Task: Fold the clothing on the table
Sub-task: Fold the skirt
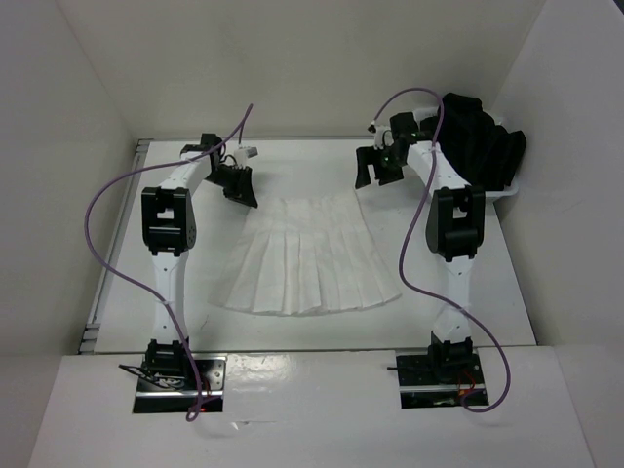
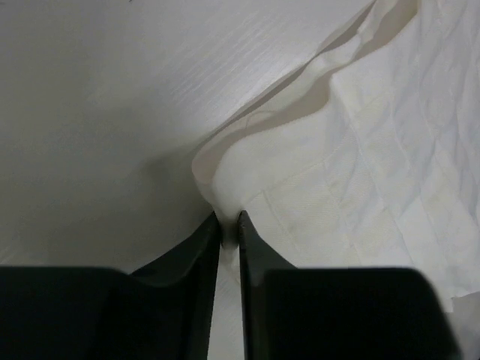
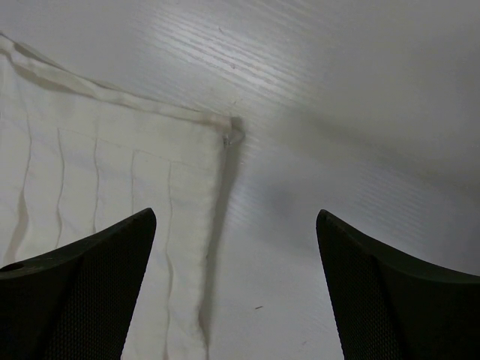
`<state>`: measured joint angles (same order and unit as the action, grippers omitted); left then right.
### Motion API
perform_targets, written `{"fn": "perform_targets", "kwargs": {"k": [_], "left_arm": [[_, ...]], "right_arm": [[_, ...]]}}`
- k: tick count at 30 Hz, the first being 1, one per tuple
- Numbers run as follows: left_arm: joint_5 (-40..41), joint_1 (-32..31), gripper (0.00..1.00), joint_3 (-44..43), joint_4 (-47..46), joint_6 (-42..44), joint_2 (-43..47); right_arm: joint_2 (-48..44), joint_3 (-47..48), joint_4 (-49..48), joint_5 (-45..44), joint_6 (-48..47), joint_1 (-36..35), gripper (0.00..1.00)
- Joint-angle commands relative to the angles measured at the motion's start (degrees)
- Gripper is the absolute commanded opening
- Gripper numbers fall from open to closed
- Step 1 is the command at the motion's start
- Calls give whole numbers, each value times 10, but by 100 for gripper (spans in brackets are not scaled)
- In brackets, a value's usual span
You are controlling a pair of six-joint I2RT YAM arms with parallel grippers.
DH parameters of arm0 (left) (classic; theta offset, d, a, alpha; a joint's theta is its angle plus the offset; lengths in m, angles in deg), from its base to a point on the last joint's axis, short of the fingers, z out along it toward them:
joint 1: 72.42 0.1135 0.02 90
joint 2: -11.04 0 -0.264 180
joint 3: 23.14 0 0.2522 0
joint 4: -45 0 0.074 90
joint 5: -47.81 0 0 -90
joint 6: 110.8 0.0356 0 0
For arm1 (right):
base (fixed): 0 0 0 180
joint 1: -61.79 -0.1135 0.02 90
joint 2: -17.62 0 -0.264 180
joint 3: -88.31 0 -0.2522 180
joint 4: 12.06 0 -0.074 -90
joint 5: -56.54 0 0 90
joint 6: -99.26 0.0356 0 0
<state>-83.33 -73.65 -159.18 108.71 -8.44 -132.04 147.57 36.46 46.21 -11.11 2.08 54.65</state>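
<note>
**Top view.** One white pleated skirt (image 1: 312, 258) lies spread in a fan at the middle of the table (image 1: 322, 331), with the waistband toward 12 o'clock and the wide hem toward 6 o'clock. No layer is turned over on another, so I judge that folding has barely begun: at most a corner is being taken, and every fold is left to do. There are two arms. The left gripper (image 1: 239, 185) is at the skirt's 11 o'clock corner, and the right gripper (image 1: 375, 168) is near its 1 o'clock corner. One heap of black garments (image 1: 483, 146) sits at the table's 2 o'clock corner. How many pieces are in it I cannot tell.

**Left wrist view.** The left gripper (image 2: 229, 221) has its jaws almost together, with a raised ridge of the white pleated skirt (image 2: 360, 172) caught between the tips. The cloth fans out toward 2 o'clock, and bare table (image 2: 112, 112) fills the 10 o'clock side.

**Right wrist view.** The right gripper (image 3: 234, 217) stands wide and holds nothing. One waistband corner of the white pleated skirt (image 3: 112, 187) lies at 12 o'clock, just ahead of the gap between the jaws. Bare table (image 3: 337, 90) lies toward 2 o'clock.
</note>
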Motion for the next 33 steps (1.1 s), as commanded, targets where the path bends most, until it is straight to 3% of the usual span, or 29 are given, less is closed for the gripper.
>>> {"fn": "perform_targets", "kwargs": {"k": [1, 7, 15, 20, 33], "left_arm": [[-2, -2, 17, -9, 14, 22, -18], [-2, -2, 0, -3, 8, 22, -13], [10, -2, 0, 55, -16, 17, 16], [15, -2, 0, 76, -21, 17, 26], [27, -2, 0, 92, -32, 17, 39]], "right_arm": [[24, 51, 2, 19, -6, -3, 91], [85, 127, 23, 45, -11, -3, 91], [134, 195, 57, 98, -33, -3, 90], [169, 225, 91, 146, -55, -3, 84], [178, 155, 108, 179, -101, -3, 67]]}}
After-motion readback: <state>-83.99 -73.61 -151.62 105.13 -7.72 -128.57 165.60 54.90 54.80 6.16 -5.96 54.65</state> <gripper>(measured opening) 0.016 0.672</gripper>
